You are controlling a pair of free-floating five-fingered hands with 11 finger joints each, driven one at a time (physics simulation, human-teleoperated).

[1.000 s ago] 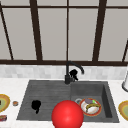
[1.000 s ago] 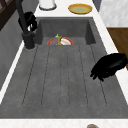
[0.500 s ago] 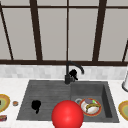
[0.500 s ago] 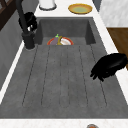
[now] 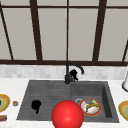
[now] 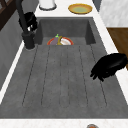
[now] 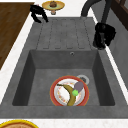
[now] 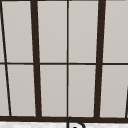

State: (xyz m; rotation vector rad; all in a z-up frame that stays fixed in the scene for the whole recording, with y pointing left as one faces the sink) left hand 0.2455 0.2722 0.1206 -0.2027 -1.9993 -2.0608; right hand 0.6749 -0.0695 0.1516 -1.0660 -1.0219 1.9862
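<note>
Robot hand unmoved beside faucet.

I can read no text, label, brand, number or sign on anything from here.

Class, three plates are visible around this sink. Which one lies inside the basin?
The red-rimmed plate holding a banana; the two yellow plates rest on the counter.
</note>
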